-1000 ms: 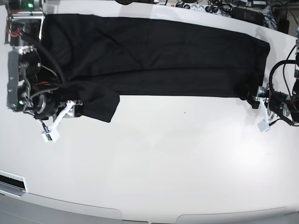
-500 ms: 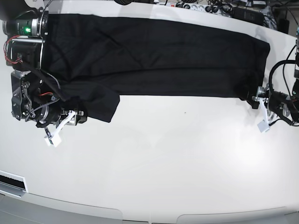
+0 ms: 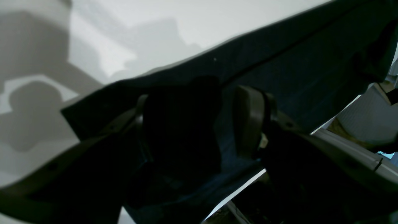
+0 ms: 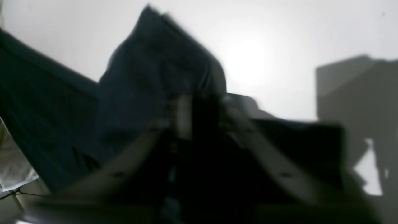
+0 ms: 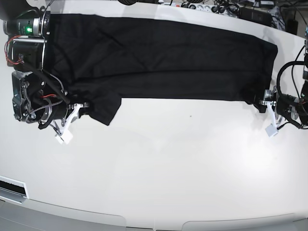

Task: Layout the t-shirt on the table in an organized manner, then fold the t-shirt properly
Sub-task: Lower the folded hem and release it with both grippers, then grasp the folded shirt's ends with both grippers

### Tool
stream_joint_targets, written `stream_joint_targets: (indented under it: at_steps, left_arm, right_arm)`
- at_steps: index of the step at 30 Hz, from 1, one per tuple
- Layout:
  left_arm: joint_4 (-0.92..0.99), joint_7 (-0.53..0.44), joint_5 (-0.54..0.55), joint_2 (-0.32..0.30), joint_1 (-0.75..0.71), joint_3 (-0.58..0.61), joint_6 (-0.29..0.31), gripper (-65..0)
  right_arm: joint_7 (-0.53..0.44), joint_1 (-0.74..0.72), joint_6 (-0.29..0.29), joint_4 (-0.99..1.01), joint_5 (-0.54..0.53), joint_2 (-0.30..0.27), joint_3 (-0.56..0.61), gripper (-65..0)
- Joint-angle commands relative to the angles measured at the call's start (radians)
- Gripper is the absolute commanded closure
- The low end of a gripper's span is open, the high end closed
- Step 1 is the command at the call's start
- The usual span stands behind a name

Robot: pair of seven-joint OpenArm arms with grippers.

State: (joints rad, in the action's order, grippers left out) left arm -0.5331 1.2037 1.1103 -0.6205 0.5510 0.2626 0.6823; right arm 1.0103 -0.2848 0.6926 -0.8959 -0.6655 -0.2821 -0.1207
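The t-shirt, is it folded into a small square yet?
No, the t-shirt lies stretched long across the table.

Black t-shirt (image 5: 159, 57) spread flat in a long band across far side of glossy white table (image 5: 168, 168), one sleeve flap jutting forward

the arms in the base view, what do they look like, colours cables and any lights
Both arms are black and silver metal with white finger pieces. The right arm shows exposed red wiring, looping black cables and a green light near its top. The left arm is mostly black, with a black cable looped above it. The right gripper and left gripper have white, angular fingers.
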Motion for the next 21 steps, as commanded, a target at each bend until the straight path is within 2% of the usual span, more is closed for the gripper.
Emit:
stream_joint_targets:
  at_steps: [1,6,8,11,15,21]
  left_arm:
    - [-0.006,0.0,-0.002,-0.014,0.017,-0.001,-0.002,-35.8]
    - [-0.006,0.0,-0.002,-0.013,0.017,-0.001,-0.002,-35.8]
    - [-0.006,0.0,-0.002,-0.013,0.018,-0.001,-0.002,-35.8]
    - [-0.006,0.0,-0.002,-0.014,0.017,-0.001,-0.002,-35.8]
    - [-0.006,0.0,-0.002,-0.014,0.017,-0.001,-0.002,-35.8]
    - [-0.006,0.0,-0.002,-0.014,0.017,-0.001,-0.002,-35.8]
  right_arm:
    - [-0.023,-0.026,0.006,-0.012,-0.015,-0.012,-0.003,-0.2]
    - [-0.036,-0.037,0.006,-0.036,-0.02,-0.015,-0.003,0.0]
    - [-0.011,-0.032,0.006,-0.083,-0.026,-0.015,-0.003,0.0]
    - [0.072,0.004,0.006,-0.206,-0.107,-0.015,-0.003,0.0]
    - [0.177,0.116,0.006,-0.445,-0.22,-0.015,-0.003,0.0]
    - [0.231,0.339,0.006,-0.798,-0.236,-0.015,-0.003,0.0]
